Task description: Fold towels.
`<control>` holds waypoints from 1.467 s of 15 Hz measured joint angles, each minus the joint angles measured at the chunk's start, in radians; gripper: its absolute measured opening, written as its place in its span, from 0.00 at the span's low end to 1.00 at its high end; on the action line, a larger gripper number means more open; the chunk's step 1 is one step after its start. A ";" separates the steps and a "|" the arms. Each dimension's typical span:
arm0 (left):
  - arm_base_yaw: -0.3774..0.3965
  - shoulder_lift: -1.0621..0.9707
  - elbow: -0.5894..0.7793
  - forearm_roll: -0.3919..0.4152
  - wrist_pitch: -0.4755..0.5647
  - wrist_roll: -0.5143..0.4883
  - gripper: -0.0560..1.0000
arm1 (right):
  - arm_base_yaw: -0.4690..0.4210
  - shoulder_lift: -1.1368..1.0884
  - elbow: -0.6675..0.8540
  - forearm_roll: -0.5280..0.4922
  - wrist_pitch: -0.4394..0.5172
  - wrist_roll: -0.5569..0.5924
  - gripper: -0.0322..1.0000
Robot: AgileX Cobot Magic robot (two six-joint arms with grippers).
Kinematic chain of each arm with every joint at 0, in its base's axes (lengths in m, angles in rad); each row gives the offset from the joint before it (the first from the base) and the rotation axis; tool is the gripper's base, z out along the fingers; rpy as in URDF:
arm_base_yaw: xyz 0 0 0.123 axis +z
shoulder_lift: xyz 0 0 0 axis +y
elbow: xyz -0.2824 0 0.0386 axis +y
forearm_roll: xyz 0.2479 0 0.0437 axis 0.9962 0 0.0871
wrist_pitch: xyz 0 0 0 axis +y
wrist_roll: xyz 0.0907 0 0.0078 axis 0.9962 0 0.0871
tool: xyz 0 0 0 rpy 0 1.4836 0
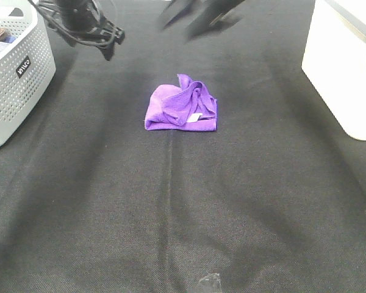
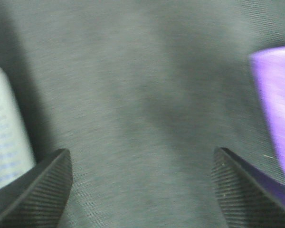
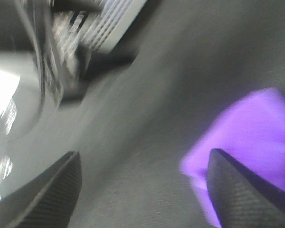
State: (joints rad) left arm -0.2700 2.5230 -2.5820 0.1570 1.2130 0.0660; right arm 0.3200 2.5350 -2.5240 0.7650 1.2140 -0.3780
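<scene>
Your left hand point(image 1: 107, 38) hung with its fingers spread apart, gripping nothing. Your right hand point(image 1: 195, 15), blurred in the high view, was likewise apart and empty. The purple microfibre towel point(image 1: 182, 108) lay bunched mid-counter, its longer run going side to side. Its straighter edge faced the near side, and the white tag point(image 1: 195, 117) showed near that edge. Both hands sat beyond its far side, clear of it. The right looked nearer and almost in line with it, while the left was off by the grey perforated basket point(image 1: 18, 79). Around it the black counter point(image 1: 171, 213) ran out to a white box point(image 1: 344, 67).
</scene>
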 joint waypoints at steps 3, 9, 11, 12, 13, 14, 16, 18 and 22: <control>0.044 -0.028 0.000 0.003 0.001 -0.024 0.76 | 0.067 0.094 0.000 -0.009 -0.052 -0.018 0.71; 0.070 -0.058 0.000 -0.027 0.001 -0.026 0.76 | 0.052 0.188 0.000 -0.088 -0.096 -0.033 0.71; 0.070 -0.058 0.000 -0.043 0.001 -0.026 0.76 | 0.012 0.188 0.000 -0.092 -0.083 -0.031 0.71; 0.070 -0.058 0.000 -0.044 0.001 -0.026 0.76 | -0.017 0.188 0.000 -0.097 -0.067 -0.026 0.71; 0.070 -0.058 0.000 -0.045 0.001 -0.026 0.76 | -0.045 0.188 0.000 -0.112 -0.054 -0.022 0.71; 0.070 -0.058 0.000 -0.045 0.001 -0.026 0.76 | -0.076 0.188 0.000 -0.117 -0.039 -0.017 0.71; 0.070 -0.058 0.000 -0.045 0.001 -0.026 0.76 | -0.159 0.188 0.000 -0.123 -0.014 0.003 0.71; 0.070 -0.058 0.000 -0.045 0.001 -0.026 0.76 | -0.218 0.188 0.000 -0.107 -0.008 0.028 0.71; 0.070 -0.058 0.000 -0.045 0.001 -0.025 0.76 | -0.240 0.187 0.000 0.103 0.000 -0.002 0.71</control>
State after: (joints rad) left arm -0.2000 2.4650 -2.5820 0.1120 1.2140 0.0410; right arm 0.0800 2.7220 -2.5240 0.8680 1.2140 -0.3800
